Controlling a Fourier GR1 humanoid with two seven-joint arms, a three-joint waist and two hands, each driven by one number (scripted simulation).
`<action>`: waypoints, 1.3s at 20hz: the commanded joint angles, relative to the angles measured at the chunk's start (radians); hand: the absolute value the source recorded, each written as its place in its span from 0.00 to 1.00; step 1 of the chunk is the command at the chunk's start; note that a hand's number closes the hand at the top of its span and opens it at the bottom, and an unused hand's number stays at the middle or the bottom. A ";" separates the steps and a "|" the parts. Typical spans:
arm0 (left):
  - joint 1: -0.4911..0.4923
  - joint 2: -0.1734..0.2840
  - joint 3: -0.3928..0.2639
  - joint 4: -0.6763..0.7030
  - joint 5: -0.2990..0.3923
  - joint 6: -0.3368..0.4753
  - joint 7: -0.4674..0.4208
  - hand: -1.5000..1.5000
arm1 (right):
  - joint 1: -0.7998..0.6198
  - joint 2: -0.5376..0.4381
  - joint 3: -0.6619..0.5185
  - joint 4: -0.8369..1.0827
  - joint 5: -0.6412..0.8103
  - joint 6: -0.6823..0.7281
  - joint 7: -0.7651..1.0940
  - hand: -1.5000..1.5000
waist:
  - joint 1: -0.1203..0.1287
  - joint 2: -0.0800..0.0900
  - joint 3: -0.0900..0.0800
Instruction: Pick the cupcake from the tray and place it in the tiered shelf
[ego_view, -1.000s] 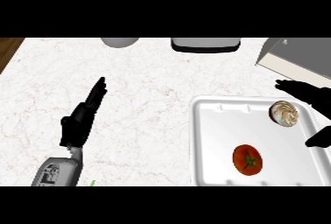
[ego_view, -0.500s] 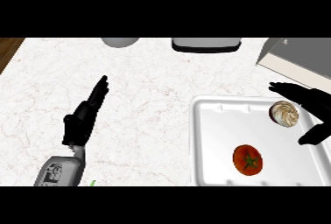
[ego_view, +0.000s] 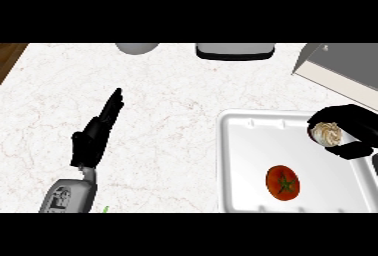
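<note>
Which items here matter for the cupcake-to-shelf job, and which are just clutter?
In play:
cupcake, at the tray's far right
white tray
tiered shelf, top right
right robot hand, curled round the cupcake

Lying about:
tomato on the tray
grey object and dark-based item at the far edge
left robot hand, resting open

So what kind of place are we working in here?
Likely a kitchen: a marble-patterned counter, a white tray holding a tomato and a cupcake, and a grey shelf unit at the back right.

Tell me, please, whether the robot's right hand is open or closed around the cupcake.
Closed on it: the right hand has its fingers curled round the cupcake, which is over the white tray.
</note>
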 joint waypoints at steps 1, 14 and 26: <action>0.019 0.023 0.016 -0.044 0.021 -0.034 0.018 0.50 | 0.013 0.013 0.029 0.019 0.062 -0.098 -0.032 1.00 | 0.002 0.000 0.001; 0.001 0.006 0.021 0.008 -0.001 -0.009 -0.010 0.50 | -0.090 0.370 -0.281 0.066 -0.034 -0.156 0.808 1.00 | -0.007 -0.004 -0.005; 0.016 -0.022 -0.016 0.024 -0.035 0.011 -0.036 0.50 | -0.327 0.560 -0.062 -0.227 -0.076 -0.628 1.397 1.00 | 0.019 -0.011 -0.001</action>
